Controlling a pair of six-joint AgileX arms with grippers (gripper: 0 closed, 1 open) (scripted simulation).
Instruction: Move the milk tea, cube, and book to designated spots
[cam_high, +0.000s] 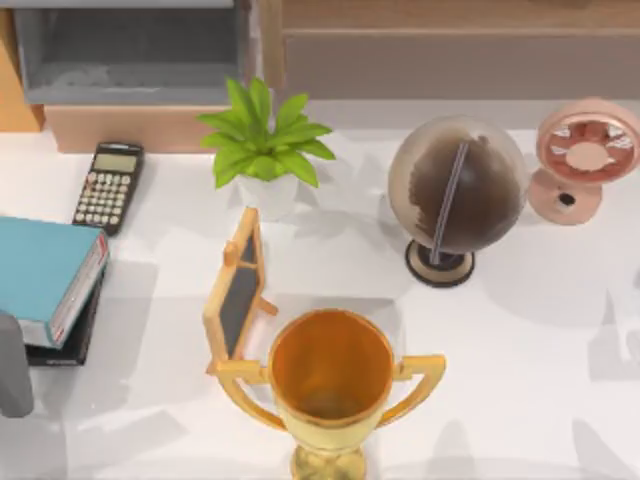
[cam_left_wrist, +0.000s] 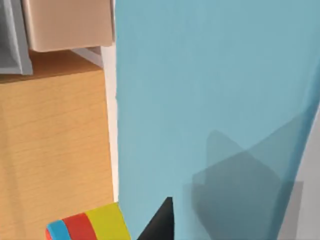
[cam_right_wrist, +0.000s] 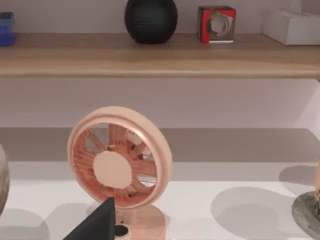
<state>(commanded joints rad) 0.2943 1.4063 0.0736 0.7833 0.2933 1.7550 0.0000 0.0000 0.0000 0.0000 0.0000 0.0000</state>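
Left tool (cam_left_wrist: 159, 220) state unclear over flat book (cam_high: 45, 270), spine toward table's right.

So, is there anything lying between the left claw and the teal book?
Nothing visible does. In the left wrist view the book's teal cover sits directly under the camera, with only a dark tip of the left claw before it. It lies on a black book.

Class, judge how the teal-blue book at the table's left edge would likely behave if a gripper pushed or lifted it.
The book looks thick and hard-covered, so probably stiff and fairly heavy. It lies flat on a black book, so a push may slide it rather than tip it.
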